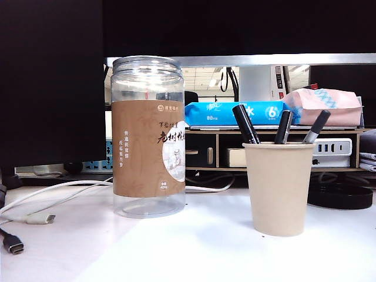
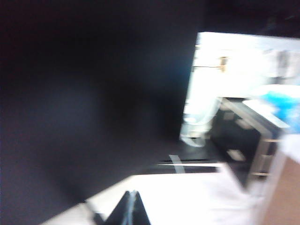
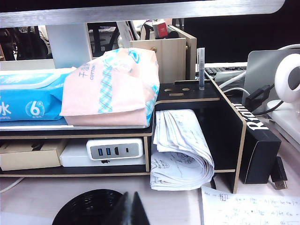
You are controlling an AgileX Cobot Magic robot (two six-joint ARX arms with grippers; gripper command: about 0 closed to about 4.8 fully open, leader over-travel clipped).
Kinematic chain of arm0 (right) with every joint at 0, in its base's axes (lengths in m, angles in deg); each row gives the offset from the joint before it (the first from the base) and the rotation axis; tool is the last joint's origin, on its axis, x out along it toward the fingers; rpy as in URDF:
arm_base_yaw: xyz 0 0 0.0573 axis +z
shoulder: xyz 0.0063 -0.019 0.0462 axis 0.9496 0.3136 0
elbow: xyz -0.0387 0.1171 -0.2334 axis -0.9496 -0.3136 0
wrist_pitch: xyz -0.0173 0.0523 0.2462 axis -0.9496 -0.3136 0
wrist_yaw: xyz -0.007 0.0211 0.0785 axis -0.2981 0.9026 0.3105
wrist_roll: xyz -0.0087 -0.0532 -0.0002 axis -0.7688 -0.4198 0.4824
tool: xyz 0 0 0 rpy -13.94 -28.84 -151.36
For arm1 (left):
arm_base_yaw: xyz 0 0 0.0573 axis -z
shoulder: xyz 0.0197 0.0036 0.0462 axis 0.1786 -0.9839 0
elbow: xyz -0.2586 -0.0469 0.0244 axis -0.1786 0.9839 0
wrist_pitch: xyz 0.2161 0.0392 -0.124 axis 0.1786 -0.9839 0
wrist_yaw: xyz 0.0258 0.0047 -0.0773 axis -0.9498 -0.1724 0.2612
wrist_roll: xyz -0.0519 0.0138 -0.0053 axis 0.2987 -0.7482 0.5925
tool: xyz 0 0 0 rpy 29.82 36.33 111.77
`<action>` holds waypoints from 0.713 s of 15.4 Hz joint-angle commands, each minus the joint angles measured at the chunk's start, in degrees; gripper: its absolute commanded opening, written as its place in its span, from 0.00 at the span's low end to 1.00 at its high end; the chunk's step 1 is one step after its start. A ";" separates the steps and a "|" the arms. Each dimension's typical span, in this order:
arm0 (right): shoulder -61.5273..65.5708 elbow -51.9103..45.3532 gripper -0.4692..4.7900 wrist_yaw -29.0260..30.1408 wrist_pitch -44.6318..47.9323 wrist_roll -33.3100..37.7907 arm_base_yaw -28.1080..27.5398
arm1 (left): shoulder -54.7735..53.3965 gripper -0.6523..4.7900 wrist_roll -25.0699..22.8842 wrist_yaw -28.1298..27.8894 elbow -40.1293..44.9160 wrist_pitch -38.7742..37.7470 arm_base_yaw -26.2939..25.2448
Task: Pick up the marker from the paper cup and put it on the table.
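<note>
**Three markers wait in a paper cup; both robot arms hang back**

A wide white table [image 1: 194,247] fills the foreground. Behind it runs a dark wooden shelf unit [image 1: 276,132], its top carrying a blue pack of tissues [image 1: 226,113] and a pink one [image 1: 326,106], with a white charging hub [image 1: 332,151] in a compartment below. These sit well behind the work area, out of the way of any reach.

On the left of the table stands a tall clear plastic jar [image 1: 148,138] with a brown label, seemingly empty. White and black cables [image 1: 35,218] trail off near the left edge.

To the right of the jar, and well apart from it, stands a plain tan paper cup [image 1: 278,188], upright. Three black markers lean out of its mouth, held tilted by the rim because each is longer than the cup is tall. The leftmost, the marker [image 1: 245,123] most likely wanted, slants up to the left; print on its barrel is not readable from here. It has not been lifted, so the task looks unstarted.

Neither arm appears in the table view. The left gripper [image 2: 131,208] shows only as a dark, blurred wedge of fingertips over the white surface; they appear pressed together and empty. The right gripper [image 3: 129,208] faces the shelf, its fingers clenched together on nothing, near a black round object [image 3: 89,206] and loose papers [image 3: 180,150].
</note>
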 commanded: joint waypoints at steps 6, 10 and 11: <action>0.00 -0.17 0.08 0.00 0.72 -0.15 0.00 | 0.00 0.11 -2.25 -3.39 -0.07 -5.16 -0.02; -0.02 -0.17 0.08 0.02 0.72 -0.15 0.02 | 0.00 0.11 4.13 -1.81 -0.09 -4.35 0.07; -0.02 -0.17 0.08 0.02 0.59 -0.17 0.02 | 0.00 0.11 5.29 0.81 -0.09 -4.39 0.07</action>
